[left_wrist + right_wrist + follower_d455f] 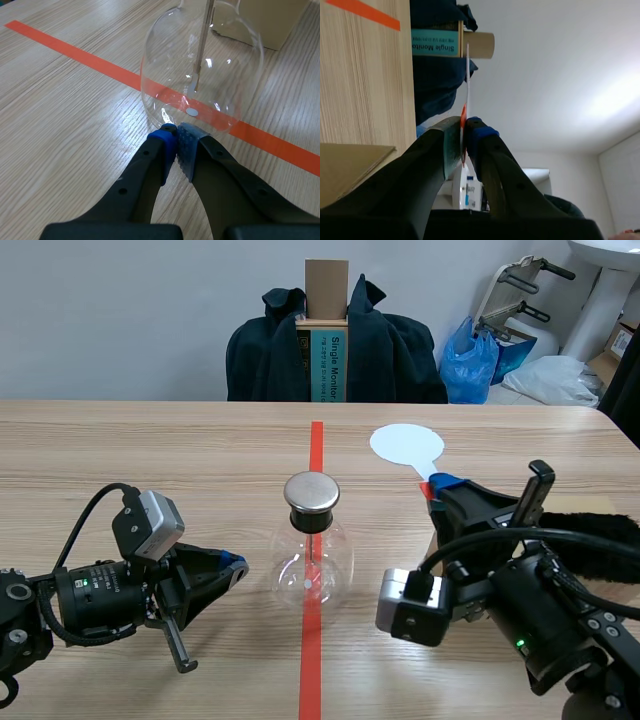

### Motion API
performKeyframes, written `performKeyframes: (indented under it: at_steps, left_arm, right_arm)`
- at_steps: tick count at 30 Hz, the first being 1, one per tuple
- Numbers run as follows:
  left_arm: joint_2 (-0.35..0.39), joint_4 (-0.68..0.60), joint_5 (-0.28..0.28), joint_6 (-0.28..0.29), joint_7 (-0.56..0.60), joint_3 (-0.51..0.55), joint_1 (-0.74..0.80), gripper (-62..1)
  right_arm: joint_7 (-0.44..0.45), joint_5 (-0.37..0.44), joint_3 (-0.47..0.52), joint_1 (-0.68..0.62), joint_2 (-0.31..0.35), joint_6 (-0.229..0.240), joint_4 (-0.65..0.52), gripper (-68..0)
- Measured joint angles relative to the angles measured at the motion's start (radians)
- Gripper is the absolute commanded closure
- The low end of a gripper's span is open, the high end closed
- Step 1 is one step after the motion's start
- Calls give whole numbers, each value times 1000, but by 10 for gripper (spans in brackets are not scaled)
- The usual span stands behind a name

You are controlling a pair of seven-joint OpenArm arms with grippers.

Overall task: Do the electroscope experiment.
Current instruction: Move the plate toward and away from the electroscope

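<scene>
The electroscope, a round glass flask with a metal disc cap and a thin rod inside, stands on the red tape line mid-table. My left gripper lies low just left of it, shut on nothing. In the left wrist view its fingertips almost touch the flask. My right gripper is shut on the red handle of a white round paddle, held flat above the table right of the flask. The right wrist view shows the paddle edge-on between the pads.
A black furry cloth lies on a tan box at the right table edge. That box shows beyond the flask in the left wrist view. A chair with a dark jacket and a cardboard box stands behind the table.
</scene>
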State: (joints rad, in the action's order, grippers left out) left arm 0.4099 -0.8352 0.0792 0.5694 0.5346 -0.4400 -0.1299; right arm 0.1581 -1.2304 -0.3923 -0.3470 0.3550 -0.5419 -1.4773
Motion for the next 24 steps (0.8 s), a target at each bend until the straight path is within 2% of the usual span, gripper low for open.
performKeyframes:
  at_steps: [5,8,24]
  left_arm:
    - [0,0,0,0,0,0,0,-19]
    - [0,0,0,0,0,0,0,-19]
    - [0,0,0,0,0,0,0,-19]
  right_arm:
    - [-18,0,0,0,0,0,0,-8]
    - [8,0,0,0,0,0,0,-8]
    - [377,-1,0,0,0,-3,0,-8]
